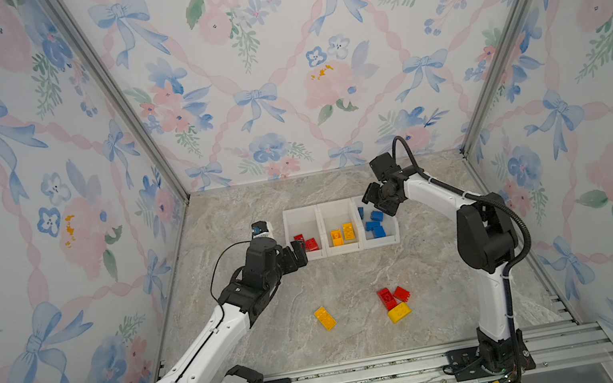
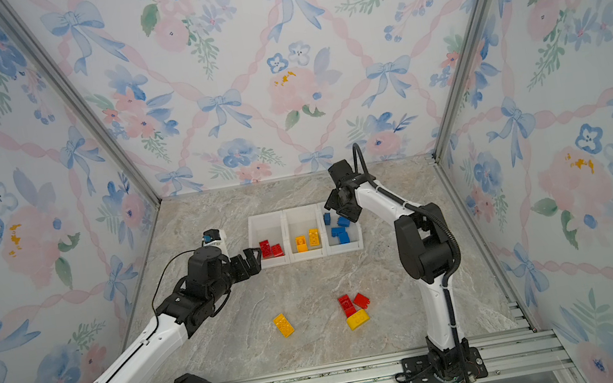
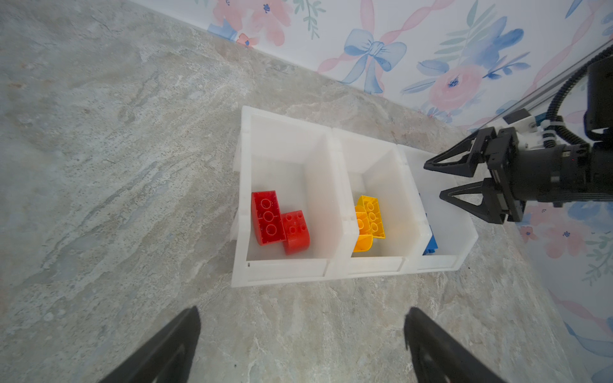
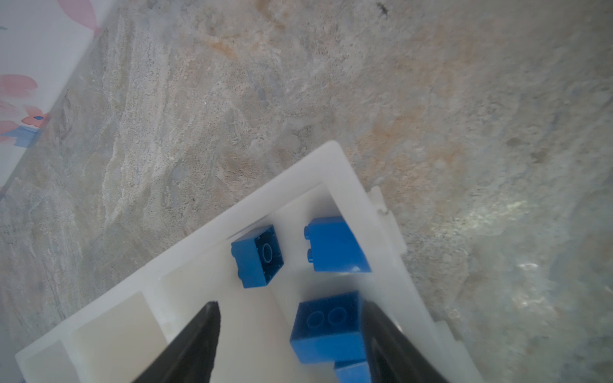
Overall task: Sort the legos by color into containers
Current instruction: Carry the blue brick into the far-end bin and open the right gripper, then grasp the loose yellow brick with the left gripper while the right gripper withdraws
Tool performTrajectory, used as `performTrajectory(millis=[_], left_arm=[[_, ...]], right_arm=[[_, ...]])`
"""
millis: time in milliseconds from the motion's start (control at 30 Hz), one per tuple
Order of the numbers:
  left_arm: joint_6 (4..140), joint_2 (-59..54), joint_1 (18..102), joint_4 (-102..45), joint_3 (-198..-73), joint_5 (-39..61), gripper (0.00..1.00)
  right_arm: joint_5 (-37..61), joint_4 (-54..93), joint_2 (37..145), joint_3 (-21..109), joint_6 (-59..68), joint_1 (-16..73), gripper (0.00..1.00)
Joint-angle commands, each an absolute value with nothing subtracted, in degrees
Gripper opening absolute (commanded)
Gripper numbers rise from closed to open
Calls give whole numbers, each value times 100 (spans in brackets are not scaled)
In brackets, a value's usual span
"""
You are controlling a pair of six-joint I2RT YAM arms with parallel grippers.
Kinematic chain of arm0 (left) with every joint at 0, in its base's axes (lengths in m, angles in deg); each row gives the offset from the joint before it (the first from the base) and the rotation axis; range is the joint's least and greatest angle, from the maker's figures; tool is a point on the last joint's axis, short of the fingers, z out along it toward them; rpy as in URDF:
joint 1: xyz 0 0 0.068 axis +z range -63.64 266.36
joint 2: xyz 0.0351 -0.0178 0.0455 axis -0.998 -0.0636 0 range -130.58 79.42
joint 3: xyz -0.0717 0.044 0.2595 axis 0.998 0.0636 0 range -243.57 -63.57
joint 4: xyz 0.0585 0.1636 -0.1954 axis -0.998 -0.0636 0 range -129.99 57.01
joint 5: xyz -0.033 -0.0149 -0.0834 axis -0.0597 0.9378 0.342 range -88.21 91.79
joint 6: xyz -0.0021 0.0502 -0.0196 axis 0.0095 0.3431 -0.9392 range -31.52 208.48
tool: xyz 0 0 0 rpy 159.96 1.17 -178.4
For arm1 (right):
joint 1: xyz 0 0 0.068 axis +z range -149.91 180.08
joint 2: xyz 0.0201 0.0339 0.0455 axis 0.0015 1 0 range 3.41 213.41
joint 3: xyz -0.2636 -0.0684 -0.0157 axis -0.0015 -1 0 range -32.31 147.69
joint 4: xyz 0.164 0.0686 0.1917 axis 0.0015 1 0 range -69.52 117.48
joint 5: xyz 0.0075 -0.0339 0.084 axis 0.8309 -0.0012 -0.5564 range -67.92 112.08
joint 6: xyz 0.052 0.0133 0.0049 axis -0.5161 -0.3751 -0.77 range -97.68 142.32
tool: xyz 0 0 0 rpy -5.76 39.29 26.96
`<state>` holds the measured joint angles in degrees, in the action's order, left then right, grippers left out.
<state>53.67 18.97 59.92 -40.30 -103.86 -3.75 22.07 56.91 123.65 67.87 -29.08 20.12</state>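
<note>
The containers (image 1: 344, 252) stand in a row at mid-table: red legos (image 1: 307, 243) in the left bin, yellow legos (image 1: 342, 233) in the middle one, blue legos (image 1: 374, 225) in the right one. My right gripper (image 4: 290, 310) hangs open over the blue bin. A blue brick (image 4: 328, 328) sits beside one of its fingers, with a wide gap to the other. My left gripper (image 3: 302, 331) is open and empty, just in front of the red bin's near left corner (image 1: 298, 255). Two yellow bricks (image 1: 325, 318) (image 1: 399, 313) and two red bricks (image 1: 386, 298) (image 1: 402, 293) lie loose on the table.
Floral walls close in the marble table (image 1: 242, 220) on three sides. A small white and blue fitting is mounted on my left wrist. An aluminium rail (image 1: 369, 378) runs along the front edge.
</note>
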Motion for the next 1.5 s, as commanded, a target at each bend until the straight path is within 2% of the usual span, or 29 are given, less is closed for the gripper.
performTrajectory(millis=[0, 467, 733, 1000, 1300, 1467], left_arm=[[5302, 1886, 6027, -4002, -10387, -446, 98], [5267, 2007, 6000, -4013, -10086, -270, 98], [4870, 2089, 5751, -4066, -9837, -209, 98], [3899, 1997, 4939, -4746, -9798, -647, 98], [2112, 1783, 3780, -6137, -10084, -1336, 92], [1291, 1513, 3307, -6339, -10150, -1091, 87]], right_arm=[[2173, 5743, 12092, 6743, -2780, 2045, 71], [2295, 5725, 10605, 5269, -2443, 2492, 73], [2486, 6008, 9853, 4502, -2057, 2820, 78], [2482, 6329, 9000, 3885, -1722, 2935, 88], [1986, 6690, 8724, 3687, -1060, 2920, 92], [1757, 6890, 8492, 3577, -724, 2871, 94]])
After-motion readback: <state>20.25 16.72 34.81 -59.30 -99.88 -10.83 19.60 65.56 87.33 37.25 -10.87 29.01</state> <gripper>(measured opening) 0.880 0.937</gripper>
